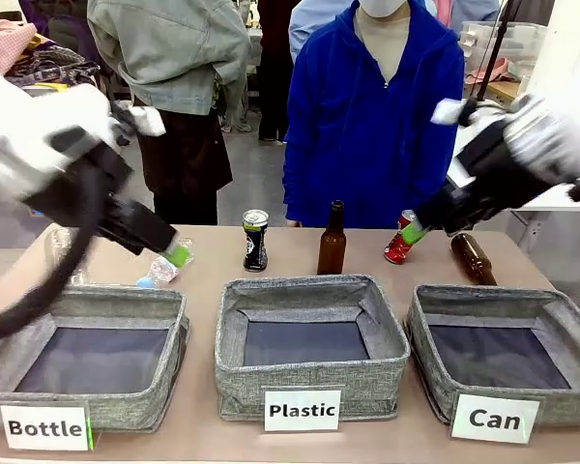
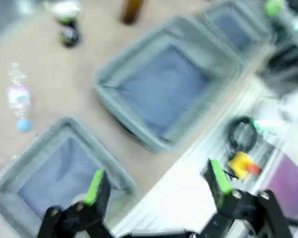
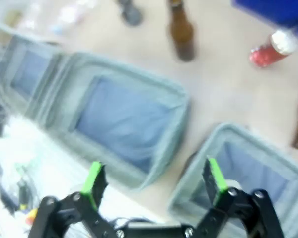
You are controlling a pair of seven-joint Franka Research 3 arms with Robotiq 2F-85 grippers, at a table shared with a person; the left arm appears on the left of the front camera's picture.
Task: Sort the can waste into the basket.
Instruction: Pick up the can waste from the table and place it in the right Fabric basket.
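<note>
At far side of counter (image 1: 290, 253), by a person in blue (image 1: 372, 126), the two cans stand well apart: black can (image 1: 255, 239) upright, L of centre; red can (image 1: 400, 238) tilted, further R, w/ an upright brown bottle (image 1: 332, 240) between them. Neither is in the Can basket (image 1: 493, 296), at front R. R gripper (image 3: 154, 181): jaws wide, nothing held. Front view puts its tip over the red can, but R wrist view has that can well apart, w/ gripper above the gap between basket and Plastic bin (image 1: 309, 372). L gripper (image 2: 156, 183): also wide, nothing held, raised by the gap between Bottle and Plastic bins.
</note>
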